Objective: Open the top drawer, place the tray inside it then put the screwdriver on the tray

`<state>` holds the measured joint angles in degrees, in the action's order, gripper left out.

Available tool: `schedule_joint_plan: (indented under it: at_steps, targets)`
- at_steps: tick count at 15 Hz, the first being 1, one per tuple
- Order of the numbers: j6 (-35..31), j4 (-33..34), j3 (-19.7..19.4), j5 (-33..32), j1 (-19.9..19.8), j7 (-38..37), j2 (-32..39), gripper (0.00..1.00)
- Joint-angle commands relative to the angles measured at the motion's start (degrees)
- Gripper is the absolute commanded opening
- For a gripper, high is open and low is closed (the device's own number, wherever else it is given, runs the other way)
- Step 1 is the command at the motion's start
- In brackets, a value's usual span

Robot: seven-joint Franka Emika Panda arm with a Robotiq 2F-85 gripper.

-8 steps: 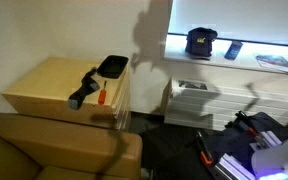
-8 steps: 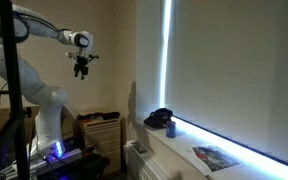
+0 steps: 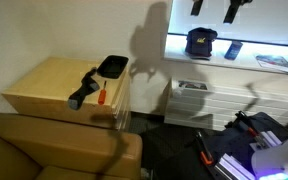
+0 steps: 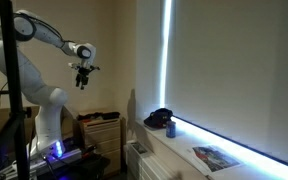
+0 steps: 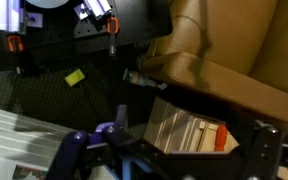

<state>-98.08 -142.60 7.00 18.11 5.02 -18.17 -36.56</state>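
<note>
A pale wooden cabinet (image 3: 54, 82) stands at the left, and nothing is pulled out of it. The brown sofa hides part of its side. On the cabinet's far corner rests the small black tray (image 3: 112, 66). The orange-handled screwdriver (image 3: 100, 95) lies near the top's front edge and shows in the wrist view too (image 5: 221, 137). My gripper (image 4: 83, 78) hangs high in the air, far above and to the right of the cabinet. Its tips just enter the top of an exterior view (image 3: 214, 8). It is open and empty, with its fingers (image 5: 69, 150) spread wide in the wrist view.
A longer black angular tool (image 3: 82, 90) lies beside the screwdriver. The brown sofa (image 3: 54, 145) stands in front of the cabinet. A white slatted unit (image 3: 192, 95) sits to the right, under a sill carrying a black cap-like object (image 3: 201, 41) and papers. Cables and gear lie on my black table.
The arm has dropped lower. The gripper's tips now reach into the top of the exterior view that shows the cabinet. Objects on the cabinet have not moved.
</note>
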Motion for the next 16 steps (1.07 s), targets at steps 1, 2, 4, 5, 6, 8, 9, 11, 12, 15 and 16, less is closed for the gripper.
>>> schedule_joint_plan:
  at_steps: [1, 2, 4, 5, 6, 8, 9, 11, 12, 15, 16]
  targets:
    - [-14.56, -6.09, 3.73, 5.78, -0.28, -3.25, 8.36, 1.00]
    - [-19.75, -7.10, 4.69, 6.25, -0.19, -4.36, 10.81, 1.00]
    - [-28.92, -7.23, 6.34, 6.86, 0.66, -6.15, 19.27, 1.00]
    - [-31.63, -6.44, 6.99, 6.16, 1.08, -7.20, 23.20, 1.00]
    - [-26.87, -7.78, 4.98, 5.08, 1.43, -6.04, 15.86, 1.00]
    - [-28.39, -7.40, 5.07, 4.94, 1.93, -6.24, 19.44, 1.00]
    - [-28.24, -7.29, 4.98, 4.95, 1.92, -6.23, 19.03, 1.00]
    - [-27.33, -7.59, 5.40, 1.94, 0.88, -7.86, 18.40, 1.00]
    - [-28.44, -7.70, 5.61, 1.28, 0.85, -7.78, 20.47, 1.00]
    - [-41.94, -8.52, 6.13, 2.08, 2.13, -5.86, 30.44, 1.00]
    - [-45.88, -7.89, 6.13, 2.70, 2.67, -5.89, 33.86, 1.00]
